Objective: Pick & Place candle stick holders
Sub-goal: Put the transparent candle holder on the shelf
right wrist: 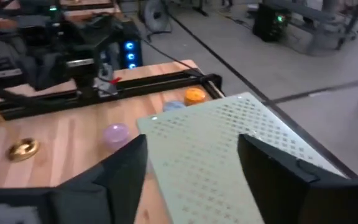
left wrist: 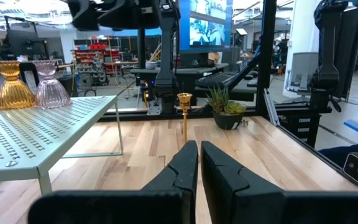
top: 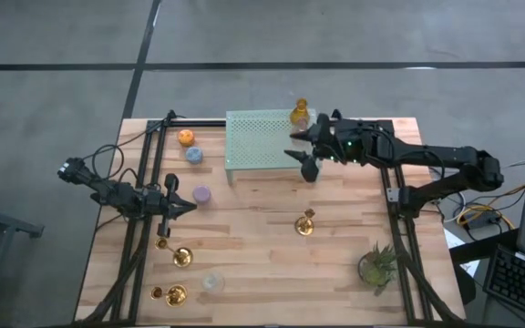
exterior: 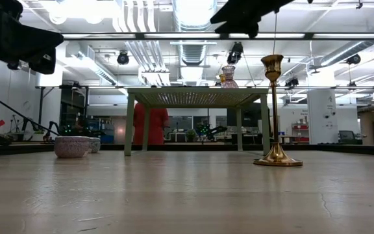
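Two glass candle stick holders, one amber and one pink, stand on the far right end of the pale green mesh rack. My right gripper hovers open over that end of the rack, its fingers holding nothing. A tall gold stemmed holder stands upright on its round base mid-table. Orange, blue and purple cups sit left of the rack. My left gripper waits shut at the table's left, pointing level.
More gold holders and a clear cup lie at the near left. A small green potted plant stands at the near right. Black frame rails run along both table sides. Bare wood lies mid-table around the tall holder.
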